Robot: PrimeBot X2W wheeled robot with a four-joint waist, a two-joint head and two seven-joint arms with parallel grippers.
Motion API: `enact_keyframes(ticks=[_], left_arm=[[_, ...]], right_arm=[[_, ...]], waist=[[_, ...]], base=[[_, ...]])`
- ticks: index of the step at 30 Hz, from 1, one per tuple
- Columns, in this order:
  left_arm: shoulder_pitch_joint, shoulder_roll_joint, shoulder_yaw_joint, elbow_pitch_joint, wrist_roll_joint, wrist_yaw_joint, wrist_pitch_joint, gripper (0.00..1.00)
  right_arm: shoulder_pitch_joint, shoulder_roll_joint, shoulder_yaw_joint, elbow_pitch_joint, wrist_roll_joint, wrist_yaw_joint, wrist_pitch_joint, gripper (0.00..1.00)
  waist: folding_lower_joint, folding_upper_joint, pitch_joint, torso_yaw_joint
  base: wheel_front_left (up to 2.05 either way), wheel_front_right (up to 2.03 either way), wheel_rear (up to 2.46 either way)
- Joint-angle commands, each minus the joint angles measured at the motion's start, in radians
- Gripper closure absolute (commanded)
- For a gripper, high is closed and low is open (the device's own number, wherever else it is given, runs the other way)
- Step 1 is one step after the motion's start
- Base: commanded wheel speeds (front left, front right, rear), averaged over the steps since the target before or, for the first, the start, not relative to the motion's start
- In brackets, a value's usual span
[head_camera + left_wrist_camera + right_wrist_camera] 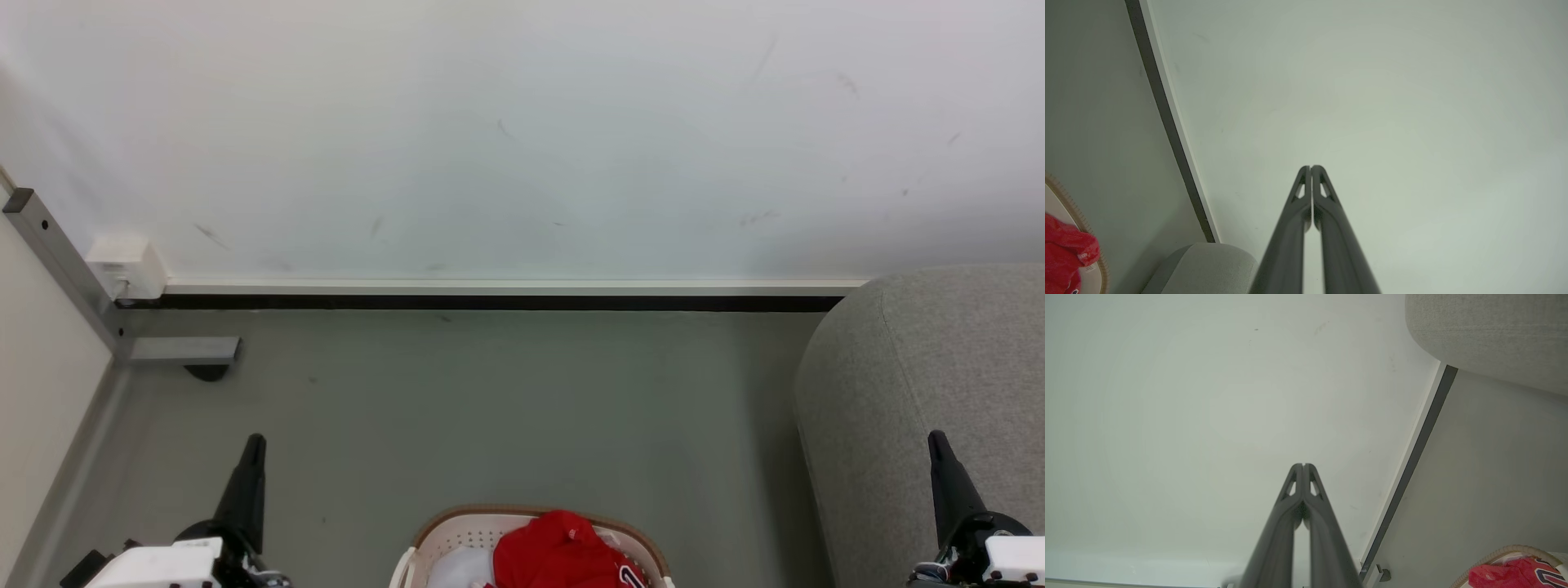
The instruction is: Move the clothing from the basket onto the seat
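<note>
Clothing (559, 551): bright red jersey fabric, bunched in a soft heap, with a bit of dark-and-white lettering at its lower right. It sits inside the basket (490, 513), toward the right half. Something white lies left of it, can't tell what. Basket: white perforated wall, tan woven rim, on the grey floor (490, 400), well off the wall-side edge. Seat (922, 384): light grey fabric, rounded corner, at the floor's right edge. Left gripper (255, 447) and right gripper (936, 445): fingertips pressed together, nothing held, either side of the basket, apart from it.
</note>
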Motion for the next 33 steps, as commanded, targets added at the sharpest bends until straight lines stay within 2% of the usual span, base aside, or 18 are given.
enact_keyframes(ticks=[1, 33], left_arm=[[-0.006, 0.008, 0.0, -0.002, -0.013, 0.0, 0.003, 1.0], [-0.006, 0.008, 0.0, -0.002, -0.013, 0.0, 0.003, 1.0]], right_arm=[[-0.007, 0.0, -0.003, -0.005, -0.006, -0.003, 0.003, 1.0], [-0.007, 0.0, -0.003, -0.005, -0.007, -0.003, 0.003, 1.0]], waist=[[0.0, 0.0, 0.0, 0.0], [0.0, 0.0, 0.0, 0.0]], base=[[0.0, 0.0, 0.0], [0.0, 0.0, 0.0]])
